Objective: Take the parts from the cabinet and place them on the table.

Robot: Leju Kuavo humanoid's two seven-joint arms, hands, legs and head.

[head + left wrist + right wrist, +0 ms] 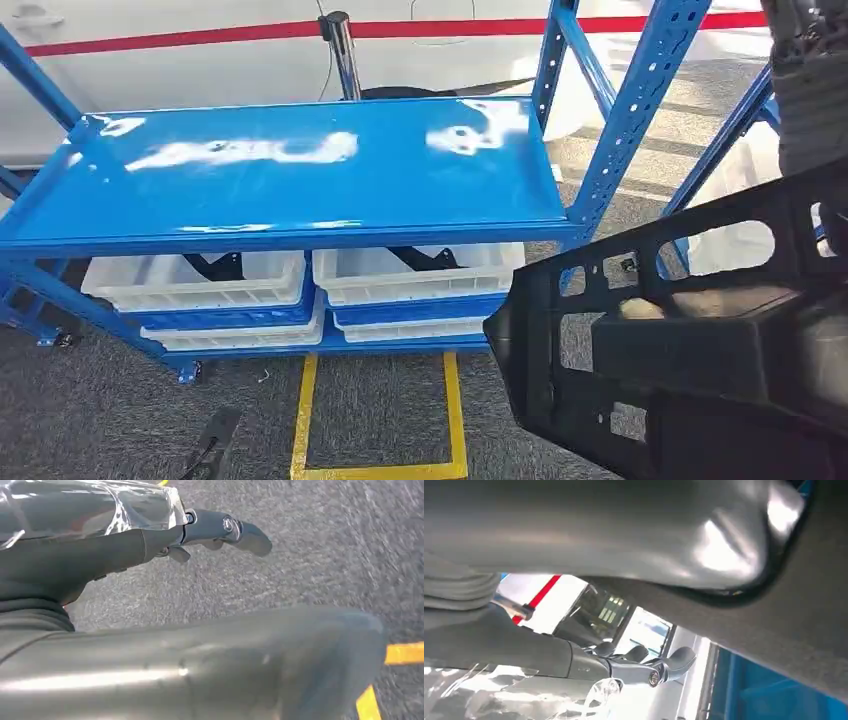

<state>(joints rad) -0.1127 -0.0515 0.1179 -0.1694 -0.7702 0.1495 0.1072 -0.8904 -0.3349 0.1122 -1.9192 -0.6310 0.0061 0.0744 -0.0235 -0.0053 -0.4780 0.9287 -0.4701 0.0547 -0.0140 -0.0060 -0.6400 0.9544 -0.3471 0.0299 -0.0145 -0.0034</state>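
While the large black part (690, 340) was carried at the lower right of the head view, it hung close in front of the camera and hid at most the foot of the blue rack's right post. In the judgement of this note, the main risk was a collision: the part's perforated edge lay near the rack's right upright (640, 100), and a swing or turn could have struck that post or the shelf edge. A second risk was a slip. The right wrist view showed the part's grey underside (624, 525) lying across the thumb side of the right hand (624, 667), whose dark fingers (679, 657) extended beyond it; whether they clamped the part could not be told. The left hand (215, 530) appeared over grey carpet with its fingers (250, 537) stretched out, a broad grey surface, the hand's own thumb, lying close alongside; whether that hand gripped anything could not be told either. An unsupported load of this width could have tilted and dropped.

On the lower shelves stood white bins in two columns. The upper left bin (200, 280) and the upper right bin (420, 272) each held a dark part. The contents of the bins beneath were hidden.
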